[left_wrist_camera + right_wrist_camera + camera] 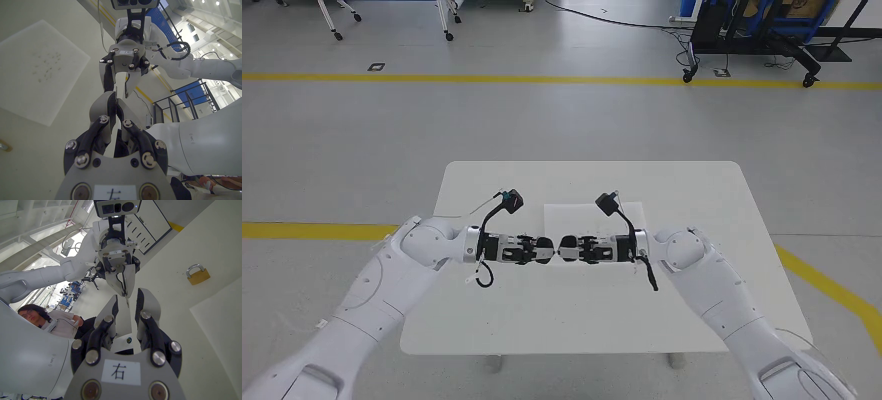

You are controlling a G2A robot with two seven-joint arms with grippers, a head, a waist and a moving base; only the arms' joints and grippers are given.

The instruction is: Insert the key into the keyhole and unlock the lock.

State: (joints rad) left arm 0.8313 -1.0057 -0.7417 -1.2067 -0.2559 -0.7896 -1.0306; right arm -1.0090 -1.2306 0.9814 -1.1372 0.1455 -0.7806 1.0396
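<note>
White tabletop, two pincers tip to tip above its middle, apparently for a key handover.
Your left pincer, on the arm at 8 o'clock, is clamped on the one key, leaving its end exposed. Your right pincer, on the arm at 4 o'clock, is partly open, closing around that end, probably to take it. The single brass padlock lies flat on the tabletop, well apart, not yet unlocked.

Left hand label reads 左 — right hand label reads 右; a forearm is marked NFC.
</note>
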